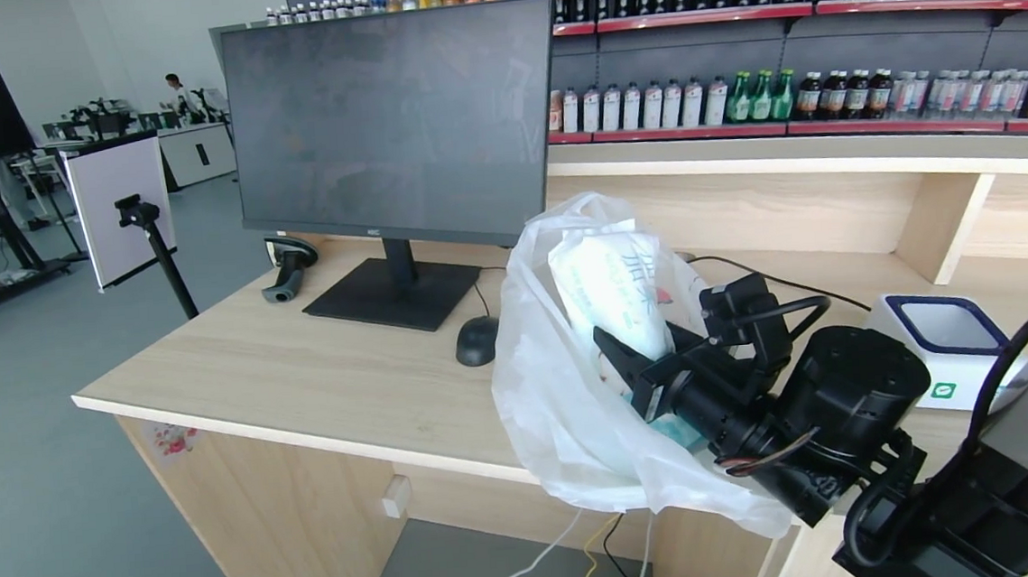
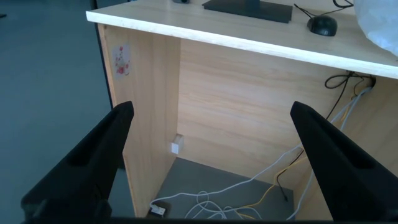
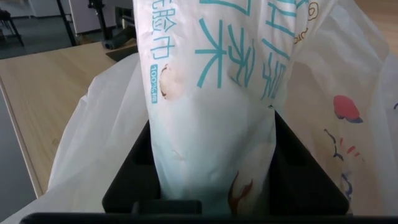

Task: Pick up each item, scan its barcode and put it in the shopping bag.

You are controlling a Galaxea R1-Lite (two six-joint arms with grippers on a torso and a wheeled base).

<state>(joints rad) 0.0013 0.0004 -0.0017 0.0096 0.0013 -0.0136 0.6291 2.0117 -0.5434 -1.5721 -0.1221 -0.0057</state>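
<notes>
Right gripper (image 1: 641, 361) clamps a white pack (image 1: 609, 286) inside the shopping bag (image 1: 559, 412) on the wooden counter (image 1: 302, 367), bottle shelves (image 1: 693, 133) behind; left gripper (image 2: 211, 112), jaws apart, faces cables (image 2: 249, 181) beneath.

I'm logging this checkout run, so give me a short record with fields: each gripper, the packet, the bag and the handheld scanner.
right gripper: shut on the white packet
white packet: upright, lower end inside the shopping bag
shopping bag: open, on the desk, draped over its front edge
left gripper: open, empty, lower than the desk's top
handheld scanner: on the desk beside the monitor
</notes>
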